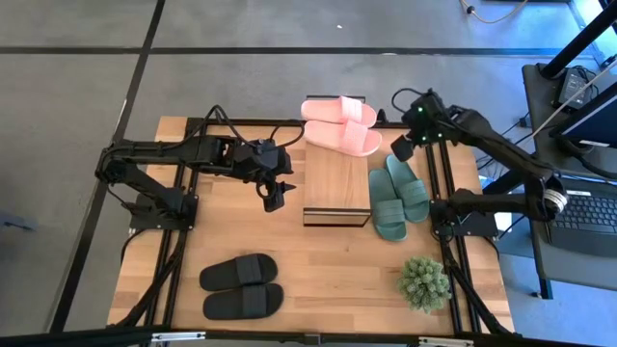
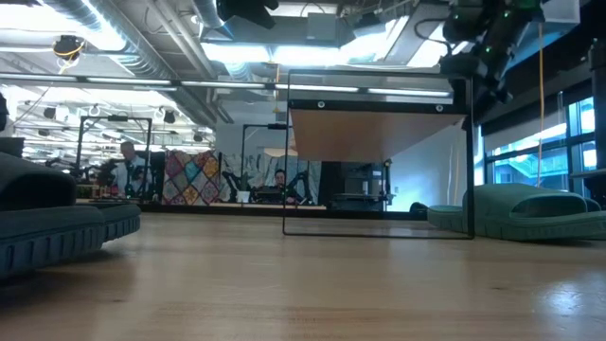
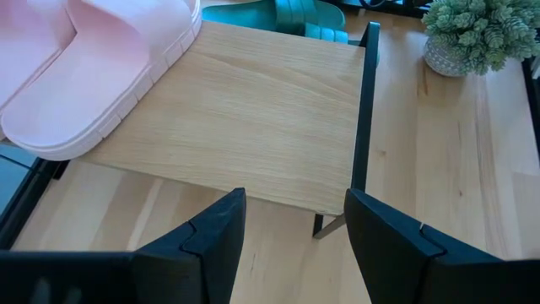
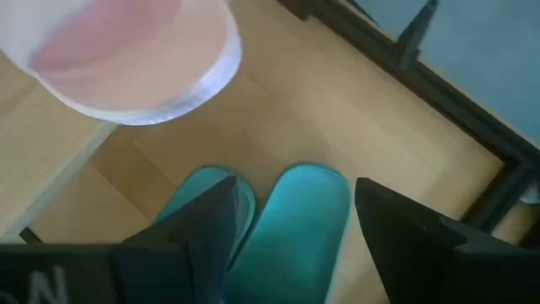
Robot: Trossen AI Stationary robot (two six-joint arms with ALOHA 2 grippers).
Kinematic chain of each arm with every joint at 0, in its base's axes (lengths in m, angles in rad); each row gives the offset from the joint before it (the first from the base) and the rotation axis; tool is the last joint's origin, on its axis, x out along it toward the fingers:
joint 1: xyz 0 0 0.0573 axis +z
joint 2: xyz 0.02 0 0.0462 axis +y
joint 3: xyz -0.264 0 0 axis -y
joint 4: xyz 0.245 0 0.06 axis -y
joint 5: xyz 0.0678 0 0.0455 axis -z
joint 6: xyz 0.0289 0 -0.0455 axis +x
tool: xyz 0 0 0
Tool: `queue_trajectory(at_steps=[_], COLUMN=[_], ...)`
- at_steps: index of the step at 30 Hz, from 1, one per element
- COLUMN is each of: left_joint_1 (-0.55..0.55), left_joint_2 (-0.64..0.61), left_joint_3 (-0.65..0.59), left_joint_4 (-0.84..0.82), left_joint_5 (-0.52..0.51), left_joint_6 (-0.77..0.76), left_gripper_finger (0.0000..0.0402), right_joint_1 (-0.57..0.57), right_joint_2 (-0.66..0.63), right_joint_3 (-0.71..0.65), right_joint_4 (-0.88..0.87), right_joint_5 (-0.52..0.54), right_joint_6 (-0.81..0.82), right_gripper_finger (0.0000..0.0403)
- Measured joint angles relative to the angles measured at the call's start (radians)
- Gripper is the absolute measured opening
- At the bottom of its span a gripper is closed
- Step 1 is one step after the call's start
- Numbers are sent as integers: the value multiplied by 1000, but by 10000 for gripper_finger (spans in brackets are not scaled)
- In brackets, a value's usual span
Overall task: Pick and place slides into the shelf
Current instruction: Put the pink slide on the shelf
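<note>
The pink slides (image 1: pixel 341 124) are already lying on the far end of the shelf (image 1: pixel 336 183), the green slides (image 1: pixel 397 194) are lying on the table just right of it, and the black slides (image 1: pixel 241 286) are lying near the front left. The right gripper (image 1: pixel 401 147) is hovering open over the far ends of the green pair — I would be lowering it squarely over one strap before closing. The left gripper (image 1: pixel 274 198) is waiting open, empty, left of the shelf.
</note>
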Motion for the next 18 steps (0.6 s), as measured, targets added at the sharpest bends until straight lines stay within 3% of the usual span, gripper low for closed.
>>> queue_trajectory(at_steps=[18], left_joint_1=[0], left_joint_2=[0], left_joint_3=[0], left_joint_4=[0], left_joint_5=[0], left_joint_6=[-3], left_gripper_finger=[195], right_joint_1=[85], right_joint_2=[103], right_joint_3=[-45], right_joint_4=[153], right_joint_5=[0], right_joint_6=[30], right_gripper_finger=[239])
